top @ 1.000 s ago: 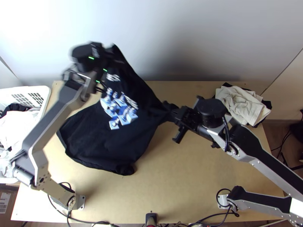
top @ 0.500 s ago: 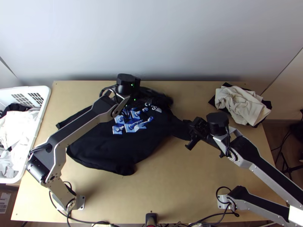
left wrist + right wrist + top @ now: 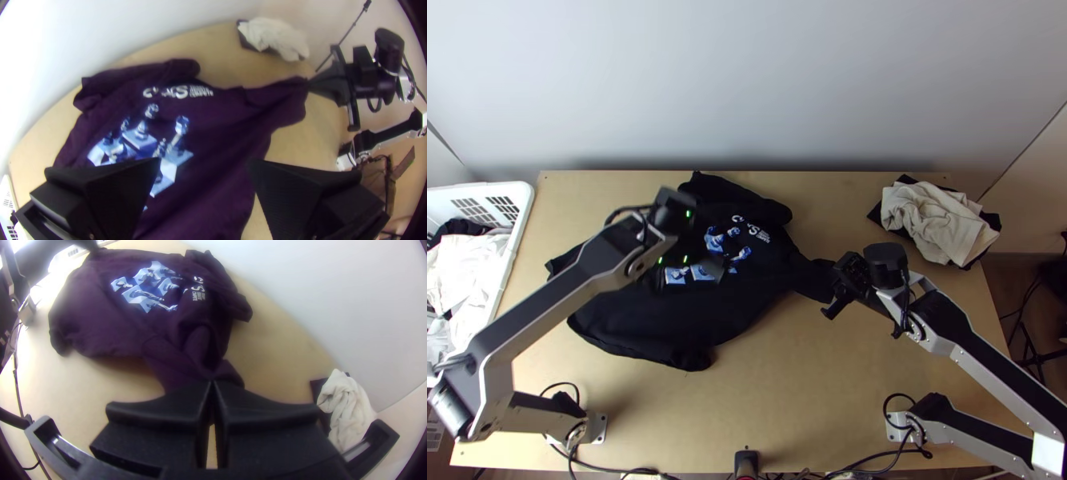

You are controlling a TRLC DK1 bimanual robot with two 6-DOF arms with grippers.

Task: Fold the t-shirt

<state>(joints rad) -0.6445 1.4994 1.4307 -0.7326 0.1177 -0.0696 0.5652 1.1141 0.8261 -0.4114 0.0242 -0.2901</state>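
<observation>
Clock datum: top view, 12 o'clock away from the arm bases, measured from the bench centre unless noted.
T-shirt: dark, with a blue-and-white print [image 3: 735,240]; the t-shirt [image 3: 667,324] lies on the bench [image 3: 811,400] from the centre out toward 10 o'clock. Print up, loosely spread, edges rumpled, no clean fold made.
Right end effector [image 3: 212,384]: at the shirt's 3 o'clock, fingers closed together on a gathered corner [image 3: 178,375], probably a sleeve; cloth draws to a point there.
Left end effector [image 3: 204,164]: above the shirt, fingers wide apart, nothing between them.
Handling, judged: light, limp, soft knit. Not fragile or slippery, but it creases and drags neighbouring layers. A single-point pull probably skews the body.
Where to grip: pinch the loose sleeve-like flap [image 3: 727,192] at the shirt's 12 o'clock, near the shoulder; tension against the right-hand hold should flatten the upper part. The bunched edge [image 3: 695,358] at its 6 o'clock needs smoothing.
Surroundings: cream cloth [image 3: 935,220] over dark fabric at 2 o'clock; white basket [image 3: 525,210] toward 10 o'clock.
</observation>
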